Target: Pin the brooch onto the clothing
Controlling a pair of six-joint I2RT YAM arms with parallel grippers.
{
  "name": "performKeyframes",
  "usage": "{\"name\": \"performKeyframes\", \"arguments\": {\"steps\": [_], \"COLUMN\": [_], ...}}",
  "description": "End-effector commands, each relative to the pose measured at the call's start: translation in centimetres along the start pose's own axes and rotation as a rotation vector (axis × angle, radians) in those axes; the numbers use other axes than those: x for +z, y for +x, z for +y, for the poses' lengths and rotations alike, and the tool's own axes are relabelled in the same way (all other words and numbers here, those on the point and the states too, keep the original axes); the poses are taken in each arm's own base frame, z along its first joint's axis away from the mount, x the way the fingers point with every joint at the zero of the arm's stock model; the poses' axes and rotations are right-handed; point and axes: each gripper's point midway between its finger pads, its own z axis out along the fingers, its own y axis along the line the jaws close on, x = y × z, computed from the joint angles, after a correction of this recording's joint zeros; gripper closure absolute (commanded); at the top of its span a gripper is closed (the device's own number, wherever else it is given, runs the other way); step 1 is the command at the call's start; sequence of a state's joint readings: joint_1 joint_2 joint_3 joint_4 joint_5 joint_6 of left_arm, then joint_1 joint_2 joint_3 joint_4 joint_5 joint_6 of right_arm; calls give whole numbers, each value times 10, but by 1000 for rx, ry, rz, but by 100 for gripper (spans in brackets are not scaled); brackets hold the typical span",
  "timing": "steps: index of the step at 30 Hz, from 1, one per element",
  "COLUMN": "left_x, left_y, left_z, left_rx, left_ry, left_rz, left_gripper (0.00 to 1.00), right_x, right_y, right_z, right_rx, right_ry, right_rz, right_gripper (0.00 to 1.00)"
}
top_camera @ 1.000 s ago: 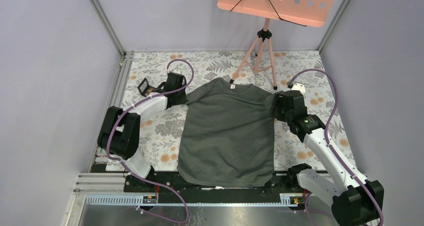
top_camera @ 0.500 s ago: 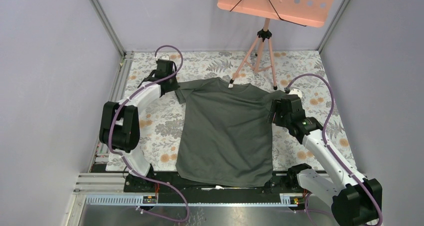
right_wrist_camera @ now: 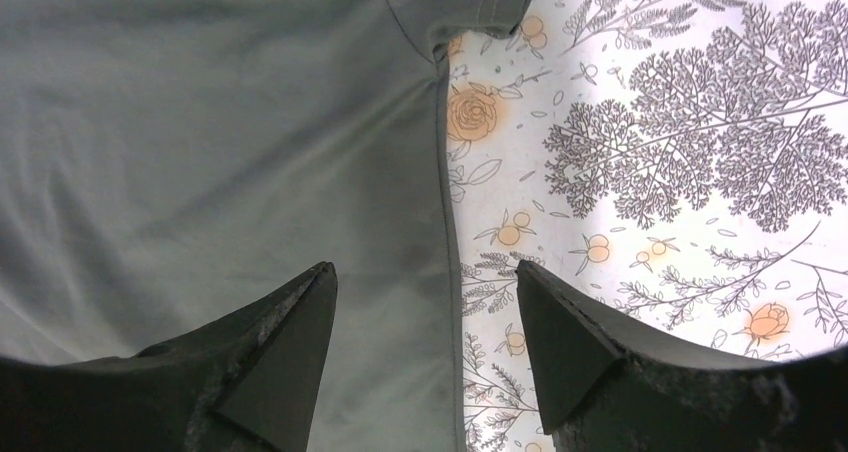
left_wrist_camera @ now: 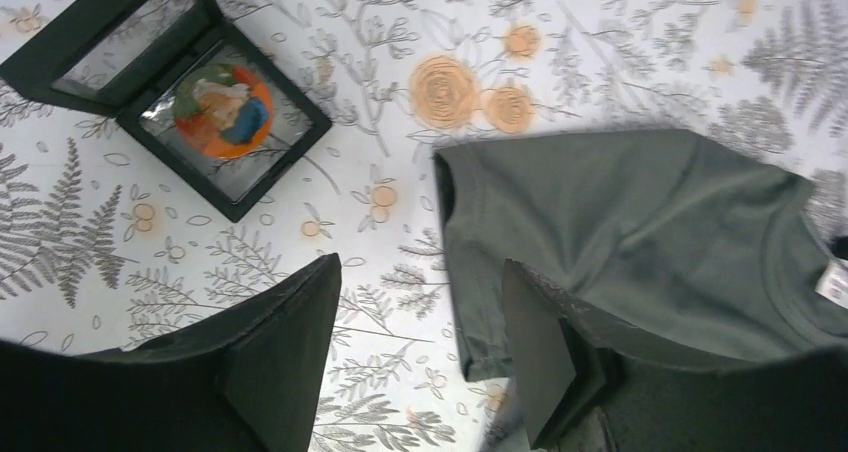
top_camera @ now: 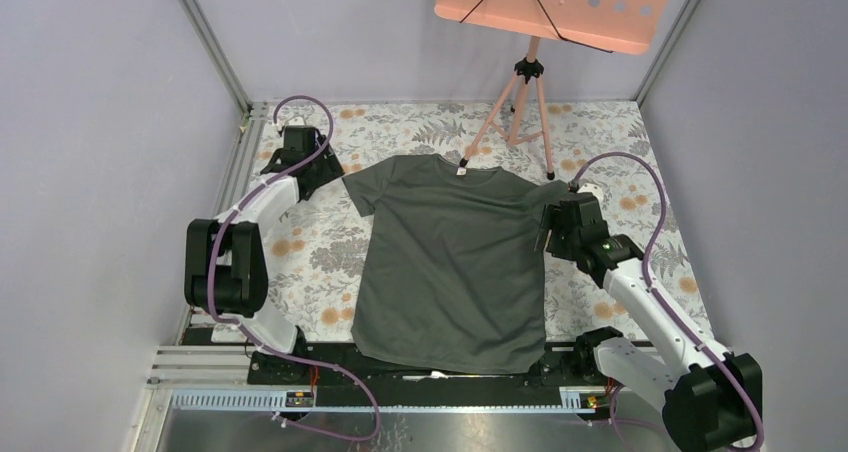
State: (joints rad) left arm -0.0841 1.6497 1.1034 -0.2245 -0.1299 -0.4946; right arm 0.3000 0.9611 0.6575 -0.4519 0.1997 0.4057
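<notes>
Left wrist view: small round orange brooch with blue and whitish patches [left_wrist_camera: 220,112] sits in the base of an open black square case [left_wrist_camera: 290,137]. The case lies on the tabletop [top_camera: 320,262], apart from the sleeve of the dark grey-green short-sleeved T-shirt [left_wrist_camera: 620,232]. Brooch is not on the shirt yet.

Shirt lies spread flat, front up, neck with the white label [top_camera: 465,171] toward the far side. Both sleeves are laid out.

Left claw [left_wrist_camera: 420,272] is wide and grips nothing. The sleeve hem lies under it, next to one finger. Right claw [right_wrist_camera: 425,272] is also wide and empty. It hovers over the shirt's side seam below the other sleeve.

My read of the step: shirt prep isn't done yet, so go back to the sleeve hem with the left arm, which is closest, then fetch the brooch.
- Clear the sleeve first so the hem doesn't drag.
- Come down square over the case base and narrow the opening before contact.
- Pinch the brooch by its rim. The case looks light and may skid or tip.
- The brooch seems to sit on a shiny film, so expect some spring.
- Right claw could press the cloth to hold it taut for pinning.

Surface is a white cloth printed with grey ferns and orange roses. Lilac-grey walls [top_camera: 100,122] enclose it on aluminium framing. A salmon perforated music stand [top_camera: 555,7] stands on a tripod at the far edge, one foot just beside the collar.
</notes>
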Motion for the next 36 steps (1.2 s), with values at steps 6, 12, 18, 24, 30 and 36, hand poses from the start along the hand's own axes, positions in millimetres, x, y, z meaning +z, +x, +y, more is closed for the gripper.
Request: {"name": "performKeyframes", "arguments": {"steps": [6,12,18,24,30,36], "left_x": [-10,9,18,18,22,17], "left_y": [1,17,21,24,25,22], "left_z": [-25,-21,-22,-26,-26,-29], "left_rx": [0,-4,-23,-23,-20,-22], "left_ry": [133,102,100,123,119,131], "left_rz": [3,74,89,104,114,108], "left_gripper": [35,39,41,42,42,43], "right_x": [17,25,32,35,36,38], "right_y": [26,45,57,69,83,93], "right_z": [-12,-15,-19,-13,-12,-8], "right_rx": [37,67,130,137,140,160], "right_ry": [88,91,63,30,25,14], "right_rz": [130,216,271,342,409,456], "right_gripper": [26,29,37,48,53,59]}}
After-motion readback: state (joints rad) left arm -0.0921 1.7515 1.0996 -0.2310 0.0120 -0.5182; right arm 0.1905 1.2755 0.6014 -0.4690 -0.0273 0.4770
